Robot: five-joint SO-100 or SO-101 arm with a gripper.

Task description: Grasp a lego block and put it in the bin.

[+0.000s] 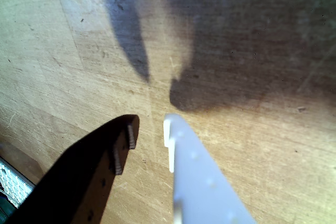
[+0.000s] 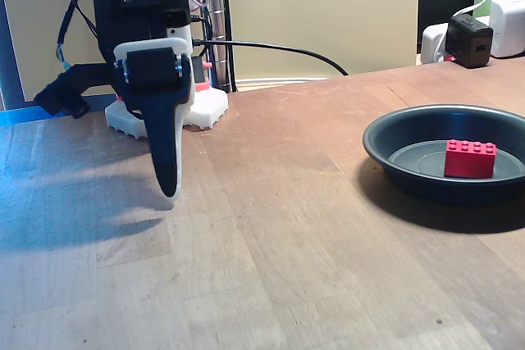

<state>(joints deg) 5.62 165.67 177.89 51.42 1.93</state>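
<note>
The red lego block (image 2: 470,159) rests inside the dark round bin (image 2: 385,133) at the right of the fixed view. My gripper (image 2: 170,193) hangs far to the left of it, pointing down just above the wooden table. In the wrist view the gripper (image 1: 149,129) shows a black finger (image 1: 123,142) and a white finger (image 1: 176,135). A narrow gap of bare wood lies between them, and nothing is held.
The white robot base (image 2: 209,108) stands behind the gripper, with a black cable (image 2: 279,45) running right from it. Power adapters (image 2: 472,38) sit at the back right. A white grid-like piece (image 1: 13,182) shows at the wrist view's lower left. Bare wood lies between gripper and bin.
</note>
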